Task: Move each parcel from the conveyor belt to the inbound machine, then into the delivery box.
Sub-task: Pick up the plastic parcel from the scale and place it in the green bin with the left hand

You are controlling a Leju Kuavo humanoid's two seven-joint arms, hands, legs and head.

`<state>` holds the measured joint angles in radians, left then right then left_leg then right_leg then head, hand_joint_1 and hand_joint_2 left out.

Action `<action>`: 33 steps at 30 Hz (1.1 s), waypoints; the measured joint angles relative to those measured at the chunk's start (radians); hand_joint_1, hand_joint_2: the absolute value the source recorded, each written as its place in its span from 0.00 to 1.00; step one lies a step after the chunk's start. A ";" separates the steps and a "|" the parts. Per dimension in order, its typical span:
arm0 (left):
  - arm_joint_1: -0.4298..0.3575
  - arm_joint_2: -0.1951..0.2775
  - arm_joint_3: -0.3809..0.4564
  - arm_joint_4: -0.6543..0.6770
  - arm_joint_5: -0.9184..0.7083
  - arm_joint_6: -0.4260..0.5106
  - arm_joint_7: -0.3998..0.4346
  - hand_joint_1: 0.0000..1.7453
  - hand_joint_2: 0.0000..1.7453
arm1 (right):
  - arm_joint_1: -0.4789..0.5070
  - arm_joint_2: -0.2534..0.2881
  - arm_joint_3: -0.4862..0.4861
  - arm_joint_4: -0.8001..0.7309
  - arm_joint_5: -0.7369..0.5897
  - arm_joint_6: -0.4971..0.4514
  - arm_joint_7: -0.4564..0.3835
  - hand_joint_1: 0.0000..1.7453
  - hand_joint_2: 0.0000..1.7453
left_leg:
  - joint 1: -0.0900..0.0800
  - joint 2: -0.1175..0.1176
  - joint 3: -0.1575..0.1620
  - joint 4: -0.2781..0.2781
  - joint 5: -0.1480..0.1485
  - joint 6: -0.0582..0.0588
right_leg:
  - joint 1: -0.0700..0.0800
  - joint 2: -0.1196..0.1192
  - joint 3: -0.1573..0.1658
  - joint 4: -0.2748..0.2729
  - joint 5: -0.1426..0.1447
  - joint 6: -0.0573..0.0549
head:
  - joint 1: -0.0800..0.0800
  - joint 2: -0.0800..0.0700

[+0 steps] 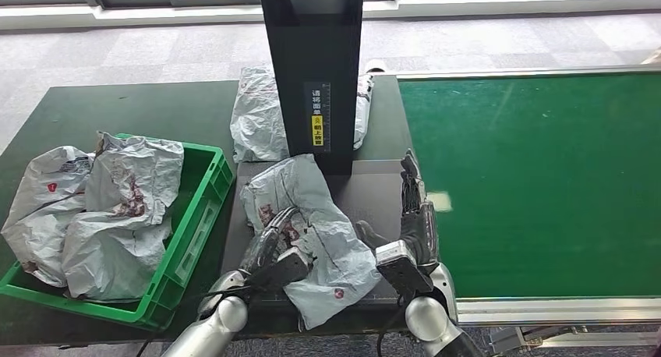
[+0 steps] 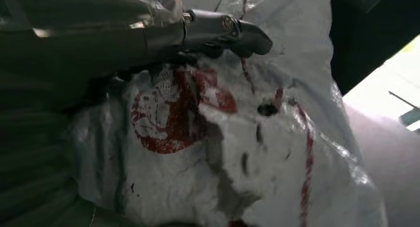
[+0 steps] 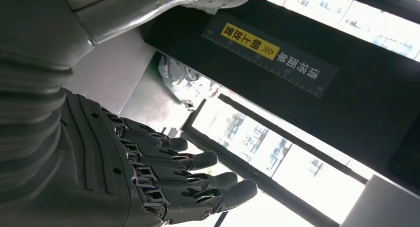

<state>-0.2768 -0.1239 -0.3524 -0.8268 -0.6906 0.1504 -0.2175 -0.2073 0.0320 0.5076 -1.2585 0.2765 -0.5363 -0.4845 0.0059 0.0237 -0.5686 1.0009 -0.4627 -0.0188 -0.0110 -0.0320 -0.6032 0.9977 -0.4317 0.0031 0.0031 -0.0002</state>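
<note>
your left hand (image 1: 274, 246) grips the grey parcel (image 1: 316, 232) lying on the scanner plate (image 1: 374, 193), ready to carry it to the green box (image 1: 204, 197). your right hand (image 1: 413, 217) stands beside it, fingers straight, holding nothing.

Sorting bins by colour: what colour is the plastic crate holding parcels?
Green plastic crate; clearest in the head view.

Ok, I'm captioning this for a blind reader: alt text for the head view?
The robot's left hand grips a crumpled grey parcel on the dark machine platform, while its right hand stands open beside it. A green crate of parcels sits left; a green conveyor belt right.
</note>
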 joint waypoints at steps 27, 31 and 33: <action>-0.049 0.071 0.099 -0.318 -0.297 0.537 0.081 1.00 1.00 | 0.153 -0.004 -0.051 -0.106 0.072 -0.021 0.051 0.00 1.00 | 0.001 -0.001 0.011 -0.001 -0.005 -0.001 | 0.001 -0.001 0.010 0.000 -0.006 -0.002 | 0.000 0.000; -0.033 0.054 0.175 -0.409 -0.400 0.545 -0.002 1.00 1.00 | 0.152 -0.004 -0.051 -0.106 0.062 -0.025 0.046 0.00 1.00 | 0.001 -0.001 0.010 -0.001 -0.005 -0.001 | 0.001 -0.001 0.010 0.000 -0.006 -0.002 | 0.000 0.000; -0.033 0.036 0.256 -0.471 -0.465 0.547 -0.064 1.00 1.00 | 0.148 -0.007 -0.051 -0.104 0.043 -0.031 0.035 0.00 1.00 | 0.001 0.000 0.010 -0.001 -0.005 -0.001 | 0.000 0.000 0.009 0.000 -0.006 -0.002 | 0.000 0.000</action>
<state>-0.3097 -0.0878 -0.0961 -1.2975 -1.1554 0.6979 -0.2817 -0.0594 0.0255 0.4570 -1.3630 0.3190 -0.5671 -0.4497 0.0065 0.0236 -0.5585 1.0000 -0.4678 -0.0201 -0.0106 -0.0319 -0.5939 0.9981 -0.4373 0.0016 0.0034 -0.0002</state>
